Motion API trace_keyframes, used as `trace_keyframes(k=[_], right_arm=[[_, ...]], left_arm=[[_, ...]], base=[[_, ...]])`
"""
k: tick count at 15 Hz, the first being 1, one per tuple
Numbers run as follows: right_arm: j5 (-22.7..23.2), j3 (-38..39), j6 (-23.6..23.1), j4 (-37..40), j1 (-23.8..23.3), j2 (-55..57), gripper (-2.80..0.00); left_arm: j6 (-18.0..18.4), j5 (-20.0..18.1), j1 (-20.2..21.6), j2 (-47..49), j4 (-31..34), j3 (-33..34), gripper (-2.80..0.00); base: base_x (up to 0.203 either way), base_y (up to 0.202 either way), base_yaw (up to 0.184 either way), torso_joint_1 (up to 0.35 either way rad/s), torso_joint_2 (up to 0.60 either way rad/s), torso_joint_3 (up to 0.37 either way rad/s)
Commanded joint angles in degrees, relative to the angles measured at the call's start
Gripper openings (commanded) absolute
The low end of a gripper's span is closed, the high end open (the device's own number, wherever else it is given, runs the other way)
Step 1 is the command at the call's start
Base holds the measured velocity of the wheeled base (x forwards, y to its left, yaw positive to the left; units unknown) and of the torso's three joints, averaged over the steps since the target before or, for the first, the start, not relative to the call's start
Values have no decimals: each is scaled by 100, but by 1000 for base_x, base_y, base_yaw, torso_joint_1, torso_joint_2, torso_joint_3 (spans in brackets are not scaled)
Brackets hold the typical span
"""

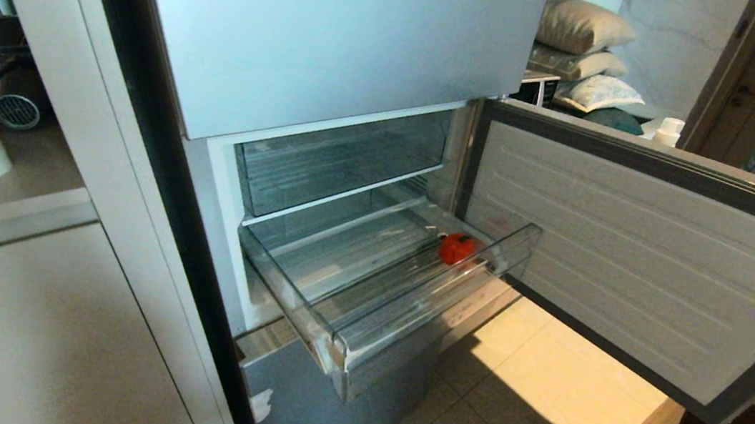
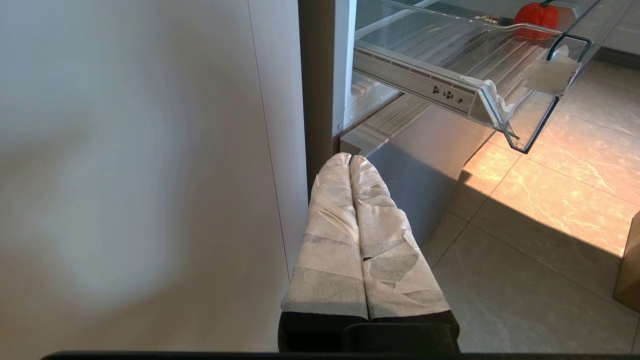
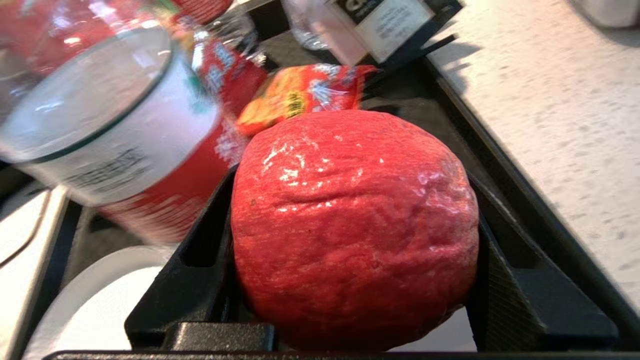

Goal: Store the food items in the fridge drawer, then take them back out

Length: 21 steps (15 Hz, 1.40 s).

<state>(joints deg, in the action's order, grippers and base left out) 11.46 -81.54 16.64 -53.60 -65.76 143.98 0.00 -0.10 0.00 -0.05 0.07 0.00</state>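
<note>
The right gripper (image 3: 350,280) is clamped on a wrinkled round red food item (image 3: 355,225), black jaws pressed to either side of it, above a dark tray (image 3: 500,165) crowded with a clear cup (image 3: 100,115) and a red-and-yellow snack packet (image 3: 300,92); a pale speckled counter (image 3: 550,100) runs beside the tray. The left gripper (image 2: 350,160) hangs low beside the fridge, its white-wrapped fingers (image 2: 330,235) pressed together with nothing between them. Farther off, the fridge drawer (image 1: 365,311) stands pulled out below the clear-fronted compartment (image 1: 341,157), and a second red food item (image 1: 456,248) sits inside it near the right end, close to the open fridge door (image 1: 643,273).
</note>
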Motion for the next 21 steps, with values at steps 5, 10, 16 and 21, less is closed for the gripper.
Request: trace_keyframes(k=[5,10,16,21], right_arm=[[-47,-222,-12,-10,1,244,0],[-47,-238,-12,25,1,241,0],[-38,105,5,358,-80,-798,0],[-36,1347,-8,460,-233,-2416,-280]], left_arm=[[0,1,0,5,1,9,-280],[0,1,0,5,1,9,-280],[0,1,0,5,1,9,-280],[0,1,0,5,1,9,-280]], base=[[0,0,0,0,0,0],[0,0,0,0,0,0],[0,0,0,0,0,0],[0,0,0,0,0,0]])
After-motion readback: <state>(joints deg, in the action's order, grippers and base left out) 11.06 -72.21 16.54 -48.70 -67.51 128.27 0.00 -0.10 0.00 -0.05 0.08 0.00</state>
